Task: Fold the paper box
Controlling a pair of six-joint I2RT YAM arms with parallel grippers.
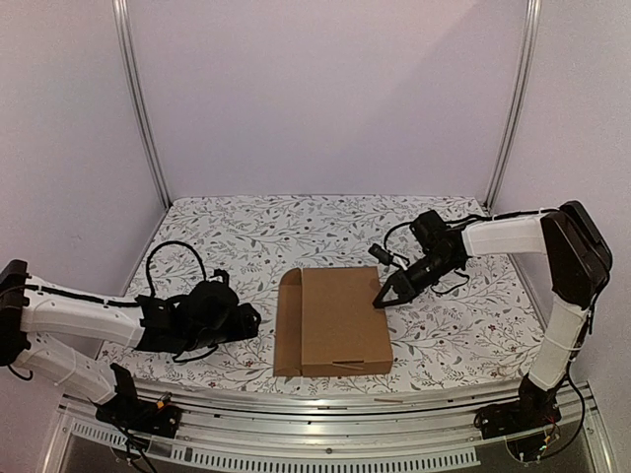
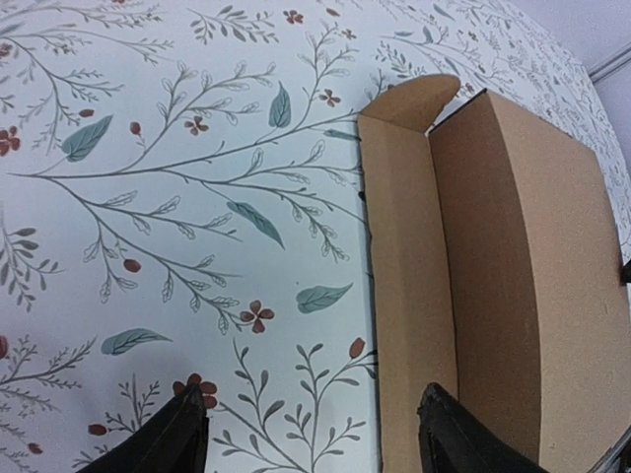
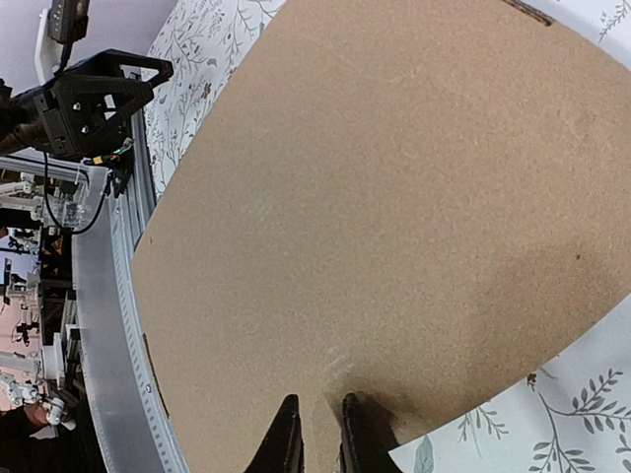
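The box (image 1: 333,320) lay on the counter (image 1: 246,227), lid down, a flap (image 2: 399,256) open along its left side. My left end effector (image 2: 315,434) stood wide at that flap. My right end effector (image 3: 315,439), narrow, touched the lid near its right edge.

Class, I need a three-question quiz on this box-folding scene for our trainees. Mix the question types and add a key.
1. True or false: the left gripper has its jaws wide apart and grips nothing.
2. The right gripper has its tips at the right edge of the paper box. Its jaws are: A) nearly together B) wide apart C) out of view.
3. On which arm's side of the box does a narrow flap stick out over the floral table?
Key: 1 true; 2 A; 3 the left arm's side.
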